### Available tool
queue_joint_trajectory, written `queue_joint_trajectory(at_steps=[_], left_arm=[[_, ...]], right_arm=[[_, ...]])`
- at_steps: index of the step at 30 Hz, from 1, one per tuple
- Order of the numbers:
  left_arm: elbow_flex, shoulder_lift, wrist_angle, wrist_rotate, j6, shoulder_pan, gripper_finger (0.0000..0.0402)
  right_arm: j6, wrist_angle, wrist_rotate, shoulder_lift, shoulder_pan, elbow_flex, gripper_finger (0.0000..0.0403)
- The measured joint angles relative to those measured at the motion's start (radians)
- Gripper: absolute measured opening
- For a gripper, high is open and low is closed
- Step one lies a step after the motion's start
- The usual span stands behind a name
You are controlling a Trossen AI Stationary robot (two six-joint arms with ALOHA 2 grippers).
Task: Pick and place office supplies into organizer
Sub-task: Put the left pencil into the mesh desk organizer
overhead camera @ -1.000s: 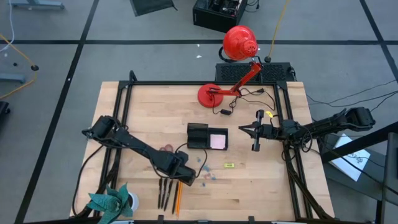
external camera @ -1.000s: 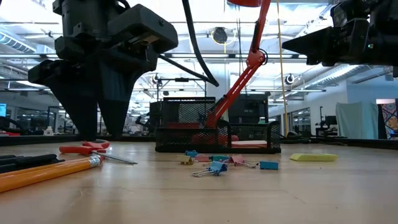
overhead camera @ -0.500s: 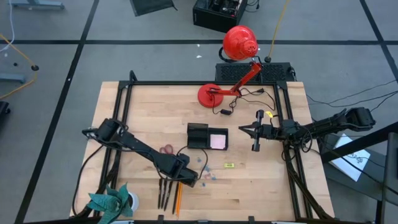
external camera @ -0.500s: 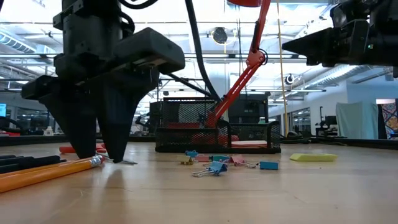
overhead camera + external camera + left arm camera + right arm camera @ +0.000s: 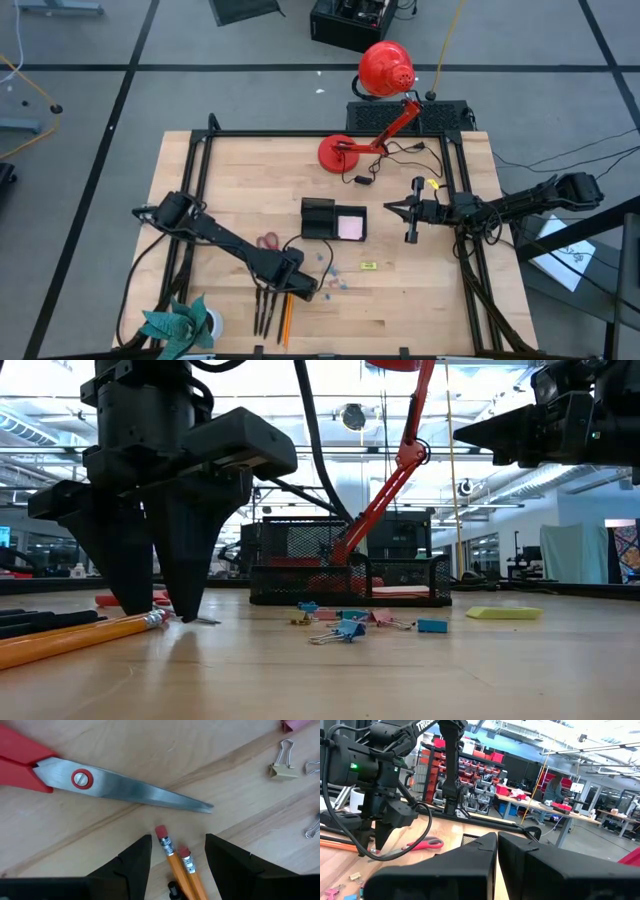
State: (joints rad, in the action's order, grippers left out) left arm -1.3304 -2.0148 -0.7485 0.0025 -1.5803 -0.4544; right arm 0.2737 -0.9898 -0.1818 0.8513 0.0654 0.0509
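1. While the right arm waits raised over the table's right side, the left gripper (image 5: pixel 160 615) stands low at the front of the wooden table (image 5: pixel 420 290), its fingertips at or just above the wood.
2. Its fingers (image 5: pixel 132 860) are spread apart, and the eraser ends of two orange pencils (image 5: pixel 175 857) lie between them; nothing is pinched.
3. Red-handled scissors (image 5: pixel 90 780) lie flat just beyond the fingertips, blades closed, tip pointing toward a scatter of small binder clips (image 5: pixel 350 622).
4. Dark pens (image 5: pixel 262 310) lie beside the pencils near the table's front edge.
5. At the table's middle sits the black mesh organizer (image 5: pixel 319 218), with a pale pink notepad (image 5: pixel 350 227) in its right compartment.
6. A yellow eraser (image 5: pixel 505 613) rests on the wood to the right of the clips.
7. The right gripper (image 5: pixel 390 208) hovers right of the organizer, fingers pressed together, holding nothing.
8. A red desk lamp (image 5: pixel 360 120) stands at the back.
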Motion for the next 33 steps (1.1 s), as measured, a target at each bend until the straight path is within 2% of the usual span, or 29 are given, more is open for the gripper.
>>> queue_joint_trajectory(at_steps=[27, 33], left_arm=[[-0.003, -0.048, -0.002, -0.038, 0.024, -0.013, 0.0193], [-0.003, -0.048, -0.009, -0.051, 0.027, -0.010, 0.0139]], right_arm=[[0.000, 0.000, 0.000, 0.000, 0.000, 0.000, 0.0009], [0.000, 0.000, 0.000, 0.000, 0.000, 0.000, 0.0009]])
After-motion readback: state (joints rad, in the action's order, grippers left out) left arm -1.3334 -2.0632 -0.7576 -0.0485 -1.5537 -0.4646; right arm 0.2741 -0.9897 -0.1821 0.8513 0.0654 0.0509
